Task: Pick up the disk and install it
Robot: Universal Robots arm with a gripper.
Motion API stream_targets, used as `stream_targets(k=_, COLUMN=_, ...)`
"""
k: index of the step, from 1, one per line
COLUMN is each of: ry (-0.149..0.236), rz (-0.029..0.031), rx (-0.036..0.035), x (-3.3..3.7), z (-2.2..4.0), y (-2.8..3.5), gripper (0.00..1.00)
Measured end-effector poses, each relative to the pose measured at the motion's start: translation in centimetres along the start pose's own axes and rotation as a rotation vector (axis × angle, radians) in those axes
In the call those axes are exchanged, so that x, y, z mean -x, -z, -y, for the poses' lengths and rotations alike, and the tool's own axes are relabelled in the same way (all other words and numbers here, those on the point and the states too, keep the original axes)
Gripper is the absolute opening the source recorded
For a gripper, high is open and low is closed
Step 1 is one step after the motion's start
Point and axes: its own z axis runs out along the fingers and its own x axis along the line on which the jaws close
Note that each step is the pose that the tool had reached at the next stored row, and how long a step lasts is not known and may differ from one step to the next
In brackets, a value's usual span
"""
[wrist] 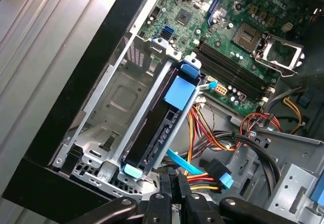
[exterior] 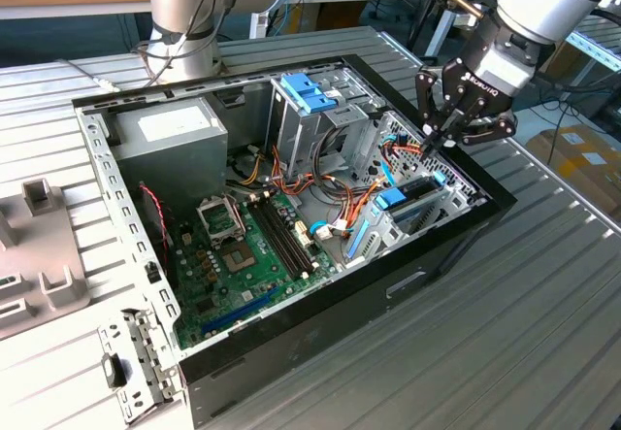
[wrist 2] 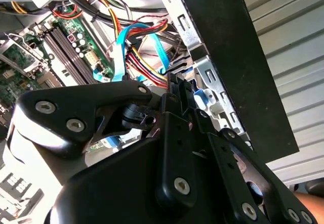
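The disk point(wrist: 161, 125), dark with a light-blue carrier and a blue end tab, stands on edge in the metal drive cage point(wrist: 109, 102) inside the open computer case point(exterior: 291, 323). In the exterior view the disk point(exterior: 406, 197) sits at the case's right end. My gripper point(exterior: 433, 144) hovers just above the cage's far end, its black fingertips point(wrist: 165, 183) drawn nearly together with something thin between them. In the first wrist view the gripper point(wrist: 173, 182) is right beside the carrier's pale end tab. In the second wrist view the gripper point(wrist 2: 174, 85) points down among the cables.
Red, yellow and orange wire bundles point(wrist: 223, 138) and thin blue cables point(wrist 2: 124, 47) crowd the space beside the cage. The motherboard point(exterior: 243, 255), a grey power supply point(exterior: 170, 134) and a blue-topped bay point(exterior: 309, 95) fill the case. A second arm's base point(exterior: 184, 22) stands behind.
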Motion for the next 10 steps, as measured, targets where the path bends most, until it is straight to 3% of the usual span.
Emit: stream_targets(k=10, ry=-0.071, rz=0.0006, rx=-0.0084, x=-0.01, z=0.0, y=-0.05, gripper=0.17)
